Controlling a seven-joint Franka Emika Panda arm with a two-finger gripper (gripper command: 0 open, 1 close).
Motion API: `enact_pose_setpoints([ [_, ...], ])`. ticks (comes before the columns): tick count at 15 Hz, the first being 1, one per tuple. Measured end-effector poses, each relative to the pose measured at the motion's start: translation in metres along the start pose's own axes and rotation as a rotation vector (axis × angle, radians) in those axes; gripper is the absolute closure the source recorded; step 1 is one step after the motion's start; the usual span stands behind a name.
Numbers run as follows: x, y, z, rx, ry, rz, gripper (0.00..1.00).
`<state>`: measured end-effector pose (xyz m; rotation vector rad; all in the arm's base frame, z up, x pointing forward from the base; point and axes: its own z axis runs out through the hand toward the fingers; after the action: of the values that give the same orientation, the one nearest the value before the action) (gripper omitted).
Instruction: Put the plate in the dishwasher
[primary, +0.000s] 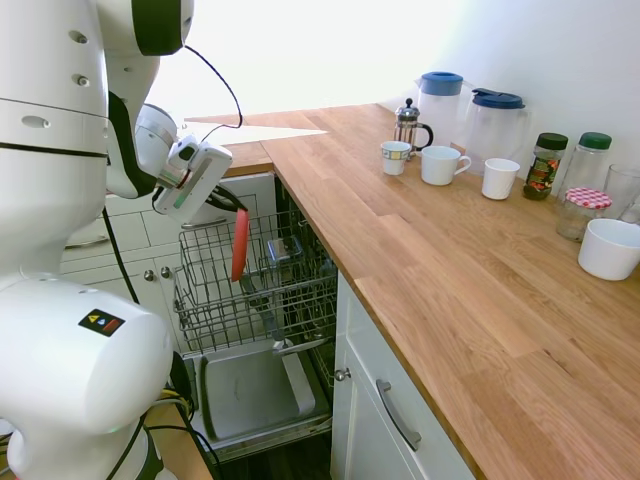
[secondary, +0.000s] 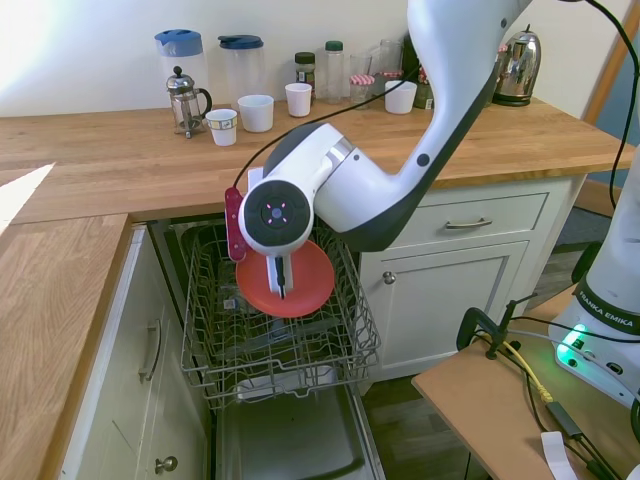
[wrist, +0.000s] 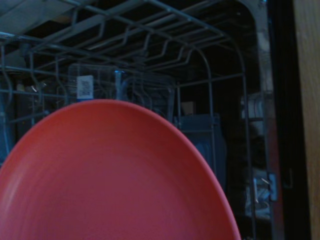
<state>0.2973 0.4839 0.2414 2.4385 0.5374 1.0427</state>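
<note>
A: Where is the plate (secondary: 292, 284)?
B: Upright, edge-on, hanging from the gripper (secondary: 282, 290) over the dishwasher (primary: 262, 290) rack.
A: Fingers (secondary: 284, 276)?
B: Clamped across the plate's upper rim.

The round coral-red plate (secondary: 296, 283) looks like smooth, matt plastic. The dishwasher's grey wire rack (primary: 262, 290) is thin bare metal, its drop-down door (primary: 255, 388) lined with dull steel. The long wooden countertop (primary: 440, 260) shows a satin oiled grain.

Coral-red plate (secondary: 300, 285), grey wire dishwasher (secondary: 330, 345) racks, white mugs (primary: 442, 165), blue-lidded jugs (primary: 440, 95), oak-brown countertop (primary: 450, 270)
</note>
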Motion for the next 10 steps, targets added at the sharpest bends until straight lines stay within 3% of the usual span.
enact_pose_setpoints([
  [4,-0.014,-0.053,-0.015,0.031,0.038,-0.012,1.00],
  [10,-0.004,-0.114,0.001,0.035,0.027,0.006,1.00],
])
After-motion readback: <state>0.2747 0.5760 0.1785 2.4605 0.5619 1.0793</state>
